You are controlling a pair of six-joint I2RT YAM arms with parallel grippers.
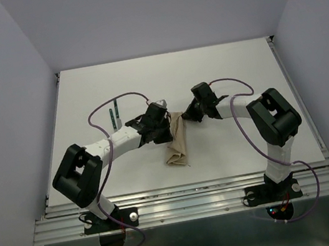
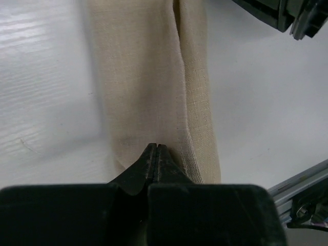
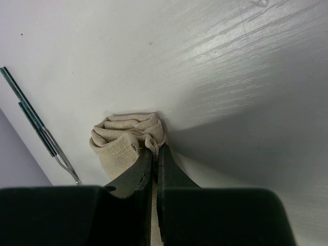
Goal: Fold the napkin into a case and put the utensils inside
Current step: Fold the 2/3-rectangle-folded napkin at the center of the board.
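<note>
Lying folded narrow on the white table (image 1: pixel 238 73), the beige-tan cloth napkin (image 1: pixel 177 140) is pinched at its bunched end by the right end effector (image 3: pixel 155 151), with the left end effector (image 2: pixel 156 149) closed above it; green-handled silver utensils (image 1: pixel 113 116) rest apart, leftward.

Napkin (image 2: pixel 154 77), a long folded strip, runs from 12 to 6 o'clock on the table (image 2: pixel 46 77). Left gripper (image 2: pixel 156 149), jaws closed, is above it at 6 o'clock. Rail (image 2: pixel 300 183) at 4 o'clock.
</note>
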